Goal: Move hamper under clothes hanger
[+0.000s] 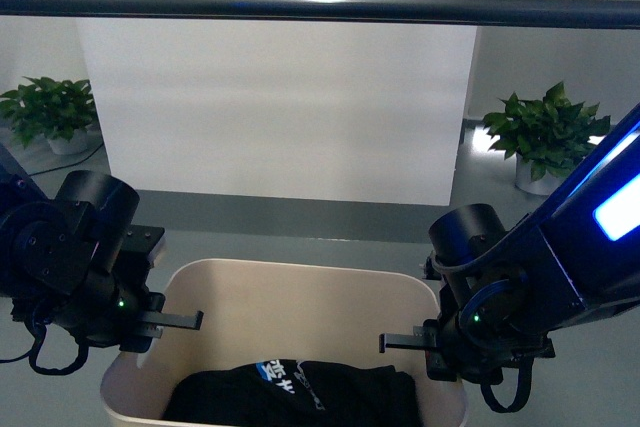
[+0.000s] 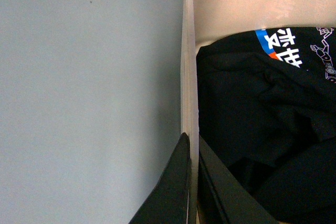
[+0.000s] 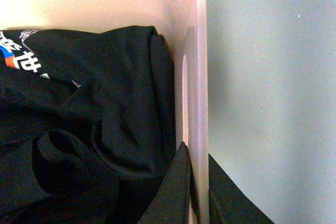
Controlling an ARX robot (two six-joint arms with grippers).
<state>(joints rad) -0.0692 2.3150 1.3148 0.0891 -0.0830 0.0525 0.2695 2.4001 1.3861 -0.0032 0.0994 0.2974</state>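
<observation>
The beige hamper (image 1: pixel 300 277) sits low in the middle of the front view, directly below the dark round bar of the clothes hanger (image 1: pixel 320 7) that runs across the top. A black garment with blue and white print (image 1: pixel 290 392) lies inside it. My left gripper (image 1: pixel 185 320) is shut on the hamper's left wall and my right gripper (image 1: pixel 400 340) on its right wall. In the left wrist view the gripper (image 2: pixel 191 145) pinches the thin wall (image 2: pixel 188 77), one finger on each side. The right wrist view shows that gripper (image 3: pixel 197 153) pinching the wall (image 3: pixel 199 51) the same way.
A white panel (image 1: pixel 280 97) stands behind the bar. Potted plants stand on the grey floor at far left (image 1: pixel 50 112) and far right (image 1: pixel 545 137). Grey floor (image 2: pixel 89 103) shows outside the hamper's walls.
</observation>
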